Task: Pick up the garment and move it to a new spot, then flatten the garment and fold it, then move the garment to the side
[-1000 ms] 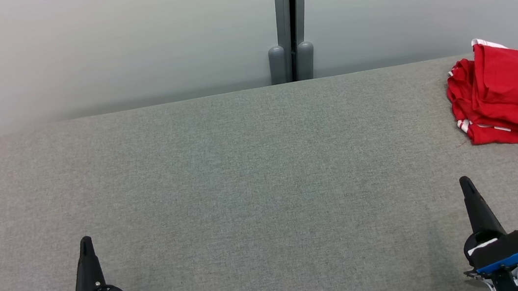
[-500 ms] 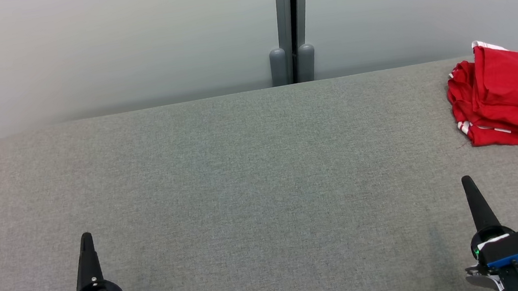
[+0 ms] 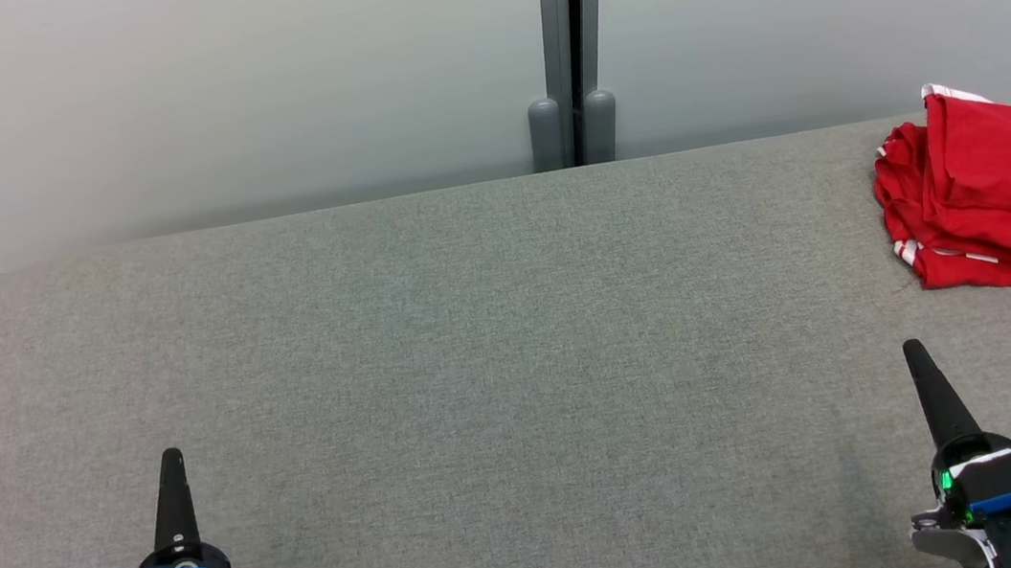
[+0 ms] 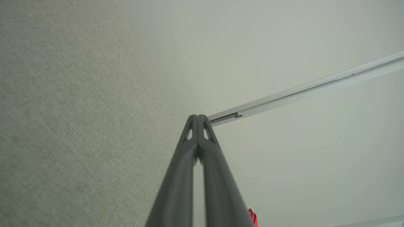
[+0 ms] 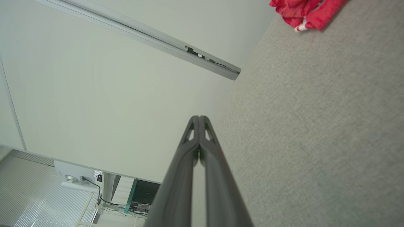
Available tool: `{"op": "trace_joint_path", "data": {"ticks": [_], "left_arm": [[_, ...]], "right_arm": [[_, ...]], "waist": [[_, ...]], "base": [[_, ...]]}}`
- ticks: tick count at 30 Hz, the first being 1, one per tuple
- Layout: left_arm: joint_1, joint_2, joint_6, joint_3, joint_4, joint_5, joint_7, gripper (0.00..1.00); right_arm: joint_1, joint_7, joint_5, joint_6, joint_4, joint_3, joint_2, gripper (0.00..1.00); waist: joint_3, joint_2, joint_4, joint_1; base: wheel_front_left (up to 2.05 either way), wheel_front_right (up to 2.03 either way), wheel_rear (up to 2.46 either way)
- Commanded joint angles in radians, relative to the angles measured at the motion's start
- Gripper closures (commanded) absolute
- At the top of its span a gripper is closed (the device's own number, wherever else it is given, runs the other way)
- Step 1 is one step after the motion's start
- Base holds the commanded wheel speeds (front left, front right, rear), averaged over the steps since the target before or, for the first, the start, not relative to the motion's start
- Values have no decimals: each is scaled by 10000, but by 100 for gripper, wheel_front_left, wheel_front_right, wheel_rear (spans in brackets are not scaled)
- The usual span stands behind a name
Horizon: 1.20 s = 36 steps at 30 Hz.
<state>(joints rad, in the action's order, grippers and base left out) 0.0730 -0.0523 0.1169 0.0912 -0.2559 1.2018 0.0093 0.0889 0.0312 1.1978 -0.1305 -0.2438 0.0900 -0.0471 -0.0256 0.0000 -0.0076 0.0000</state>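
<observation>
- Garment (image 3: 995, 185): red with white trim, in a bunched, loosely layered pile at the far right of the grey surface (image 3: 491, 324). Part of it is cut off by the head view's edge.
- Left hand (image 3: 170, 457): low at the near left, well apart from the garment. Its fingers are clenched tip to tip and grasp nothing.
- Right hand (image 3: 911, 348): near right, closer to the pile but not touching it, with bare surface between them. It is also clenched and empty.
- Both hands point away from the robot in a parked-looking pose, 1 per side. That leaves the middle of the surface free, which is probably the reason.
- Phase is ambiguous. The pile lies off to the side in rough layers, so this could be the end state. It isn't flat or tidy, so it could equally be the start.
- If it's the start, the right arm has the shorter reach. Its hand needs to release before closing on the pile's near edge.
- Risk: loose layers may separate on lift.
</observation>
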Motion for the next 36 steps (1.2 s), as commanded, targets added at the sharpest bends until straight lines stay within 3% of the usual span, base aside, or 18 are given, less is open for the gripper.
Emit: {"op": "trace_joint_path", "data": {"ticks": [1,36], "left_arm": [[220,-6,98,81,114,292,97,100],[370,20,158,197,125,3205,847,100]], "right_arm": [[195,64,322,-3,64,44,-44,100],[235,663,3256,-4,6,211,-51,100]], "waist": [[8,0,3,0],[163,0,55,0]], "base": [[0,0,0],[0,0,0]]}}
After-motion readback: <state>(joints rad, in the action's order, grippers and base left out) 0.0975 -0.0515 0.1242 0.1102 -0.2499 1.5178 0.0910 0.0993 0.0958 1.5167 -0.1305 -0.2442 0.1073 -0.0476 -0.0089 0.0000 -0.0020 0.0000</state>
